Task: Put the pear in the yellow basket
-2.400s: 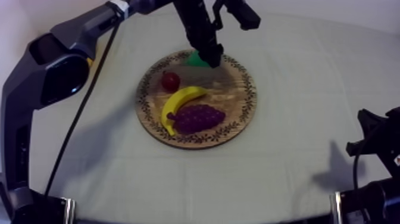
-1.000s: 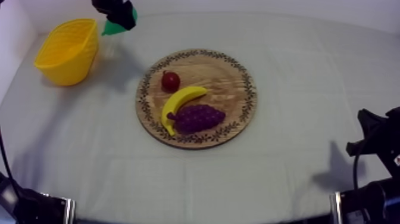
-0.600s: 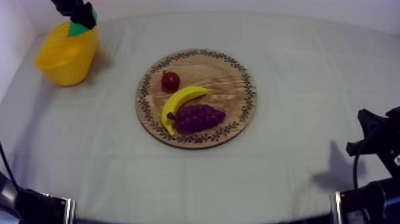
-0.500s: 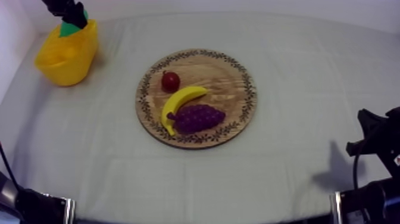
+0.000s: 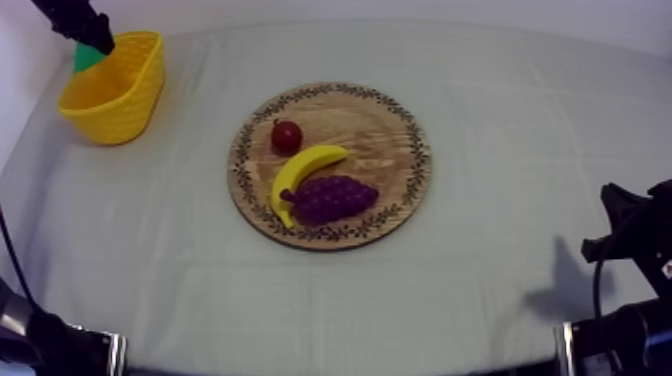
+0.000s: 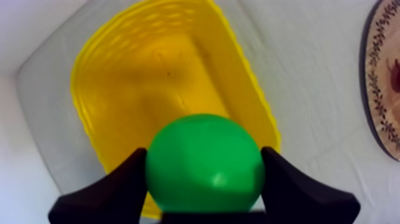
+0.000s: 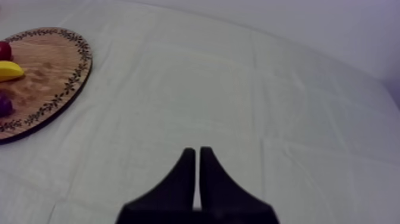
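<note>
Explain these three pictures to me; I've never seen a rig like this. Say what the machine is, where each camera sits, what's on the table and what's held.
These are two robot arms at a cloth-covered table. One picture looks down from above; the other two come from cameras on each arm's wrist. On the table sit a yellow basket and a round wooden board carrying a banana, grapes and a small red fruit. The left arm's fingers are shut on a green pear, just over the basket. The right arm's fingers lie together, holding nothing.
</note>
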